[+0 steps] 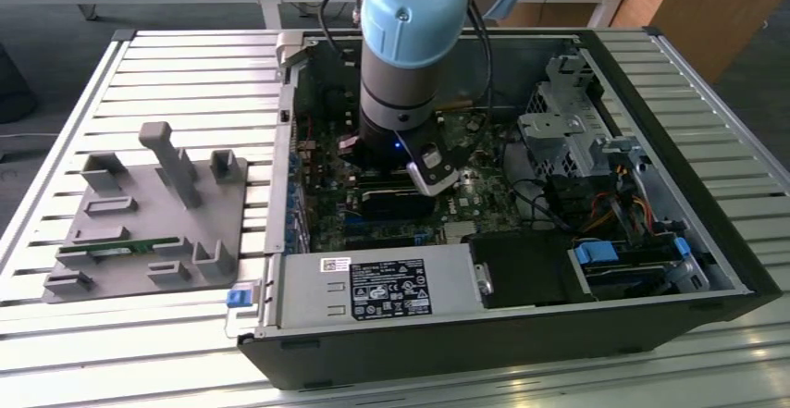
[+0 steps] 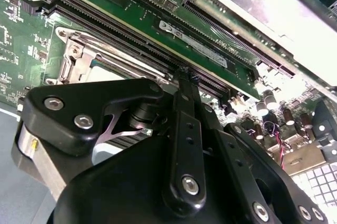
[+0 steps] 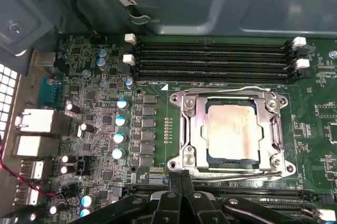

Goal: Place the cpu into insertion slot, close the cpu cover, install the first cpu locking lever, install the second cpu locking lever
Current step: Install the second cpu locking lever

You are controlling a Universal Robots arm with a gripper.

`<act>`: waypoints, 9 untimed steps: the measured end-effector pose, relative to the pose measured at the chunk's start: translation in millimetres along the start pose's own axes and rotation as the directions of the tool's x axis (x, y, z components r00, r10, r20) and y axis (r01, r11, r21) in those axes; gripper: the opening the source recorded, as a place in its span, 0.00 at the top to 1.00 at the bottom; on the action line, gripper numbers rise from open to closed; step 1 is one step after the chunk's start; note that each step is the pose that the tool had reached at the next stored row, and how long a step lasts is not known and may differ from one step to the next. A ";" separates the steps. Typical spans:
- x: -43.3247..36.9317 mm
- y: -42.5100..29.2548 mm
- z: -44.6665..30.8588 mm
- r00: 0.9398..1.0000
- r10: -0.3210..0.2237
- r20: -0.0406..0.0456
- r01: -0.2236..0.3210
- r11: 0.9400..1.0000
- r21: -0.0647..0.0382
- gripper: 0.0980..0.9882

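Where green board surrounds it, dull silver cpu [image 3: 233, 132] under square metal cpu cover [image 3: 190, 129].

No print is legible in any view. The white label [image 1: 388, 290] on the power supply [image 1: 370, 292] carries text and marks too small to read. The cpu [image 3: 233, 132] top shows only faint, unreadable markings.

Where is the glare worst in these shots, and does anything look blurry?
In the exterior view, sunlight washes out the slatted table. In the first wrist view, the cpu cover glints around the dull cpu. In the second wrist view, the gripper looms soft and close.
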State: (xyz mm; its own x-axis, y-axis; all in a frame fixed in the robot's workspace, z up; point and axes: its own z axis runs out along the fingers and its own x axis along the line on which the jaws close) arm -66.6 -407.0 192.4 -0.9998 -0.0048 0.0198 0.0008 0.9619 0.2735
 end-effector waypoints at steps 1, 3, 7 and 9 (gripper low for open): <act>0.0 -0.1 0.2 1.000 0.000 0.000 0.000 1.000 -0.001 0.99; 0.0 -0.2 0.6 1.000 0.000 0.000 0.000 1.000 -0.001 0.99; 0.0 -0.2 0.8 1.000 -0.001 0.000 0.001 1.000 -0.004 0.99; 0.0 -0.1 0.5 1.000 -0.001 0.000 0.001 1.000 -0.005 0.99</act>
State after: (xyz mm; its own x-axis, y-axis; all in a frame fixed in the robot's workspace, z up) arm -66.6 -406.9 191.9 -0.9998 -0.0055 0.0196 0.0002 0.9605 0.2783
